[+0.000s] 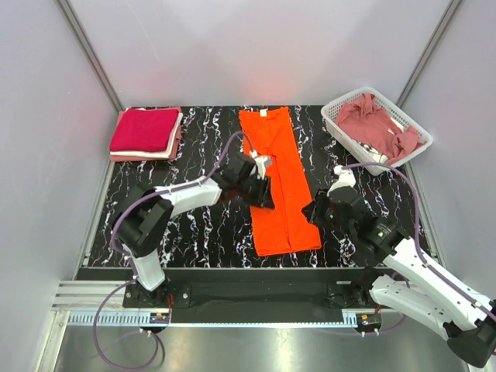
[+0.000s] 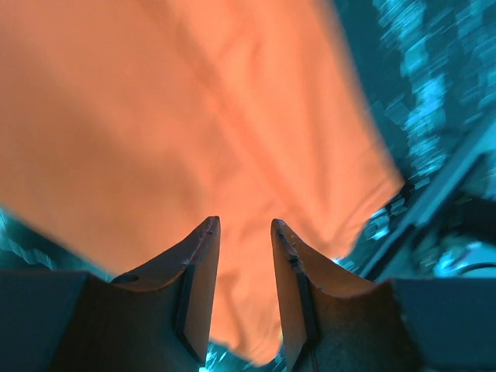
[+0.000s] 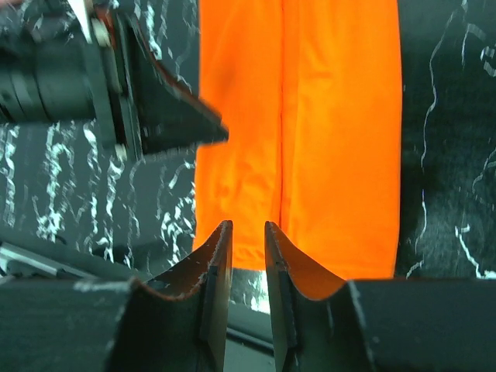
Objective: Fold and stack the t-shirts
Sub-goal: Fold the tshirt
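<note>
A bright orange t-shirt (image 1: 283, 186) lies flat on the black marbled table (image 1: 201, 232), folded into a long strip running front to back. My left gripper (image 1: 263, 198) hovers open and empty over its left edge; the left wrist view shows orange cloth (image 2: 194, 116) under my open gripper (image 2: 242, 223). My right gripper (image 1: 312, 211) is by the strip's right edge, near its front end. In the right wrist view it (image 3: 248, 225) is slightly open and empty, with the shirt (image 3: 325, 139) ahead. A folded stack with a crimson-magenta shirt (image 1: 143, 129) on top sits at the back left.
A white lattice basket (image 1: 349, 143) at the back right holds a crumpled dusty rose shirt (image 1: 376, 124). The left gripper body (image 3: 155, 116) shows in the right wrist view, beside the strip's left edge. Grey walls enclose the table on three sides.
</note>
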Action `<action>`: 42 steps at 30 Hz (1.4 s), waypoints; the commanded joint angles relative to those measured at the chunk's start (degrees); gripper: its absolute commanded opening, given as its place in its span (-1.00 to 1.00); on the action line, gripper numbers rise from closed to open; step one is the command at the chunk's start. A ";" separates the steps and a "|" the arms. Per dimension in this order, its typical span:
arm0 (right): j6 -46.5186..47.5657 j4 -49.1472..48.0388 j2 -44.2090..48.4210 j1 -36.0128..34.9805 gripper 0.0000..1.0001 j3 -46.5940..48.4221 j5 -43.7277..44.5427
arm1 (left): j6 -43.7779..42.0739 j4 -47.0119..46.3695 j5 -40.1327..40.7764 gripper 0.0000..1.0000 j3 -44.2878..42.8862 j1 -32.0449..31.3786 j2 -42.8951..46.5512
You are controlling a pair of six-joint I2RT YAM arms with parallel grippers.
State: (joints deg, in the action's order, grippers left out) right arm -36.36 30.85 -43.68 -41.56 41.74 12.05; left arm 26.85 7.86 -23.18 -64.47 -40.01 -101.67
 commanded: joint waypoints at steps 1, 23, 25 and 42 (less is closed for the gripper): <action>-1.43 2.63 -2.02 0.25 -0.39 0.19 -2.56 | 0.13 0.40 6.47 -0.25 4.60 -0.94 3.05; -10.84 -4.22 -8.00 0.16 -0.43 -12.91 -11.44 | -1.54 8.56 27.56 -0.28 17.97 -5.69 11.93; -11.36 -4.92 -8.26 0.16 -0.43 -13.52 -11.26 | -1.01 9.19 31.00 -0.28 17.80 -5.69 12.63; -10.14 -8.87 -20.11 -0.01 -0.53 -13.52 -14.68 | 6.28 0.41 16.23 -0.28 24.46 -10.61 21.78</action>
State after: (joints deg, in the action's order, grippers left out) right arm -46.76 24.60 -61.19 -41.52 27.77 0.30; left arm 30.61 12.01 -3.92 -42.48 -49.04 -79.99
